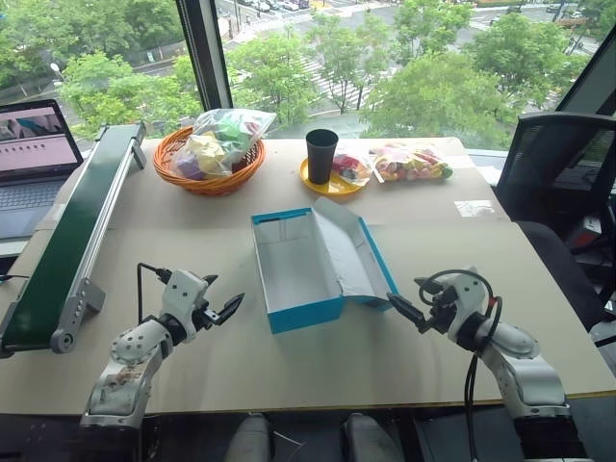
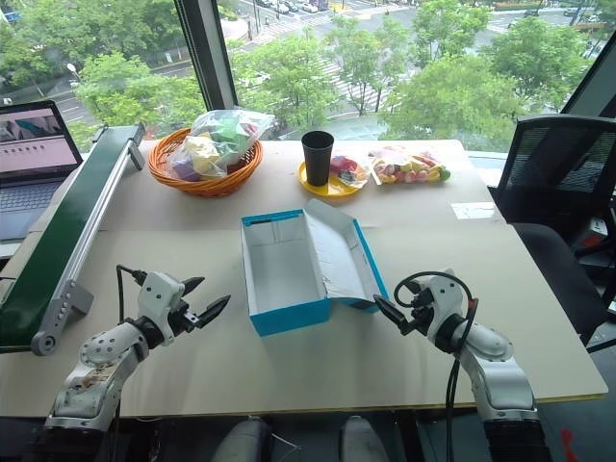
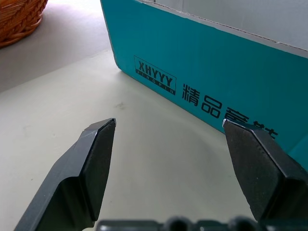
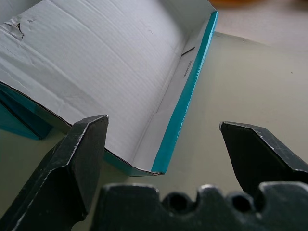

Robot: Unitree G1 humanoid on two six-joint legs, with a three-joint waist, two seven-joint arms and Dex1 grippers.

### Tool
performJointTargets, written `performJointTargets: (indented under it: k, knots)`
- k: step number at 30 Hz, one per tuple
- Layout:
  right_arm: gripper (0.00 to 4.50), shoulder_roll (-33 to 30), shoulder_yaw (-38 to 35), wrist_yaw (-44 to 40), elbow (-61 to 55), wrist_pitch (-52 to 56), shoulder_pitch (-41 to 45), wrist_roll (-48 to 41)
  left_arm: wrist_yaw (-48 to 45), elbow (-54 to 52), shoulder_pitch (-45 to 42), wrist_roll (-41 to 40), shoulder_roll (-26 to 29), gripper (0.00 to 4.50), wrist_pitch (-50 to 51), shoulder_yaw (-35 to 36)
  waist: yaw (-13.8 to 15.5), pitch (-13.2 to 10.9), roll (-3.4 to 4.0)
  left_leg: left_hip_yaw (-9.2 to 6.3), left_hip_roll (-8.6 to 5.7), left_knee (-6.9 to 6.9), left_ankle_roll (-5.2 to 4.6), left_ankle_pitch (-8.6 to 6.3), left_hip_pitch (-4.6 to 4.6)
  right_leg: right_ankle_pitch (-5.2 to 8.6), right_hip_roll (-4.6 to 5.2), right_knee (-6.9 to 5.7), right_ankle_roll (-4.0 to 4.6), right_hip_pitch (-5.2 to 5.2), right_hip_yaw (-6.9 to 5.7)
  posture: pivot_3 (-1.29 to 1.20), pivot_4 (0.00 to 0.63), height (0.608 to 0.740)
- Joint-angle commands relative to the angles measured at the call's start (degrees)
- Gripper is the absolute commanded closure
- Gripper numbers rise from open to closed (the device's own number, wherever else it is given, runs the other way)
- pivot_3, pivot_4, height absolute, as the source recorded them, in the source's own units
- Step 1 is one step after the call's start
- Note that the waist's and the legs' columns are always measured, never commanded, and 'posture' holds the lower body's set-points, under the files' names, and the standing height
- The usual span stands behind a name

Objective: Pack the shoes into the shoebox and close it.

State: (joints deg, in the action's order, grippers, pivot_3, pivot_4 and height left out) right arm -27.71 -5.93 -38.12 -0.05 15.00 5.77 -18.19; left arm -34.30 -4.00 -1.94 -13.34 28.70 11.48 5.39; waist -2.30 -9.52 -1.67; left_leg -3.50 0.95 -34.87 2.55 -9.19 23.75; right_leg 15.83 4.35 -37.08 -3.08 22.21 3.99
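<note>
The turquoise shoebox [image 1: 298,269] sits open in the middle of the table [image 1: 192,207], directly between the two grippers, its white inside bare and its hinged lid [image 1: 351,258] folded out flat toward the right-hand side.

The left gripper [image 1: 226,311] hangs just above the tabletop with its two black fingers spread wide, holding nothing. It points toward the box's near left corner, which lies a short way ahead of its tips and slightly to its right. From the left wrist view, the box's turquoise side wall stands just beyond the fingertips, printed with a boxed logo and a row of dark characters, and the edge of the wicker basket [image 3: 19,19] shows farther off past the left finger.

The right gripper [image 1: 406,310] mirrors it on the other side, jaws equally wide and empty. Its tips are near the outer edge of the opened lid without touching it; from its wrist view the lid's white corrugated underside and thin turquoise rim lie just ahead of the left finger.

Well beyond both grippers, at the far edge of the table, the orange wicker basket holds plastic-wrapped toys [image 1: 223,135], a black cup [image 1: 321,155] stands on a yellow plate [image 1: 329,185], and another bag of colourful pieces [image 1: 412,162] lies beside it. A green conveyor belt [image 1: 72,236] runs along the table outside the left gripper, with a laptop [image 1: 34,159] beyond it. An office chair [image 1: 558,192] stands out past the right gripper.
</note>
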Motion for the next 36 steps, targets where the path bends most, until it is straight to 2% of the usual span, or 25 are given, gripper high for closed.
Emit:
performJointTargets:
  k: [1,5,8,11,15,20,23,28,33,36]
  knots:
    - [0.08,-0.20,-1.15,1.02,-2.48,-0.69,0.71,0.02,2.59,-1.10,-1.66,0.91,-0.80,0.69,-0.36,0.86,0.00,0.00,0.00,0.00,0.00,0.00,0.00,0.00,0.00,0.00,0.00,0.00,0.00,0.00,0.00,0.00,0.150,0.740]
    - [0.08,-1.86,-2.34,1.67,-2.79,1.21,5.87,-0.62,10.40,1.54,-6.97,3.65,-0.79,0.69,-1.92,5.41,0.05,-0.01,-0.02,-0.01,0.00,-0.10,0.00,0.00,0.01,-0.01,-0.01,-0.04,-0.03,0.01,0.00,0.00,0.150,0.740]
    - [0.08,-1.57,-1.36,1.44,0.03,1.70,14.54,-0.94,15.07,4.59,-10.90,3.01,0.09,0.69,-2.06,10.99,-0.44,-0.01,-0.02,-0.01,0.02,-0.15,0.00,0.01,-0.02,-0.04,-0.04,-0.05,-0.10,-0.01,0.01,0.00,0.150,0.740]
    - [0.08,0.49,3.37,-1.57,4.54,1.34,23.11,0.49,18.12,6.99,-11.01,3.99,1.52,0.69,-2.93,14.93,-1.01,-0.01,-0.02,-0.01,0.04,-0.13,-0.01,0.01,-0.09,-0.05,-0.08,-0.07,-0.10,0.00,0.03,0.00,0.150,0.740]
    - [0.08,1.15,8.04,-7.54,7.51,3.08,28.36,0.41,20.61,3.10,-9.03,3.66,1.87,0.69,-0.54,18.39,-0.65,-0.02,-0.04,-0.03,0.03,0.02,-0.06,-0.04,-0.02,-0.25,-0.05,-0.04,0.26,0.03,-0.01,0.00,0.150,0.740]
    - [0.08,2.15,11.30,-12.54,9.22,5.96,32.05,-0.58,24.00,-1.81,-6.40,3.92,2.87,0.69,4.13,22.73,0.46,-0.09,-0.12,-0.06,-0.11,-0.16,-0.09,-0.07,0.34,-0.28,0.09,-0.01,0.21,0.23,-0.05,0.00,0.150,0.740]
    - [0.08,3.07,13.00,-14.51,8.05,8.10,31.99,-1.18,26.23,-3.52,-5.72,2.90,2.34,0.69,7.70,25.49,0.40,-0.08,-0.12,-0.05,-0.06,-0.25,-0.09,-0.07,0.21,-0.34,0.04,-0.07,0.22,0.13,-0.05,0.00,0.150,0.740]
    - [0.08,5.12,14.30,-15.29,3.14,12.53,31.30,-3.40,27.26,-2.58,-6.21,1.12,2.26,0.69,11.06,28.22,-0.06,-0.09,-0.12,-0.05,0.00,-0.21,-0.09,-0.07,0.04,-0.34,-0.02,-0.09,0.23,0.04,-0.05,0.00,0.150,0.740]
    - [0.08,7.83,16.27,-14.63,-0.55,16.15,32.27,-3.83,24.94,2.69,-8.81,-4.12,3.51,0.69,13.11,31.85,-0.11,-0.08,-0.12,-0.06,0.00,-0.17,-0.09,-0.07,0.06,-0.34,-0.02,-0.09,0.23,0.08,-0.05,0.00,0.150,0.740]
    - [0.00,9.43,16.53,-15.14,0.50,15.33,33.09,-3.89,23.66,5.76,-10.16,-6.65,3.15,0.06,11.41,33.23,-0.18,-0.09,-0.12,-0.06,0.01,-0.18,-0.09,-0.07,0.05,-0.35,-0.03,-0.10,0.24,0.09,-0.05,0.00,0.150,0.740]
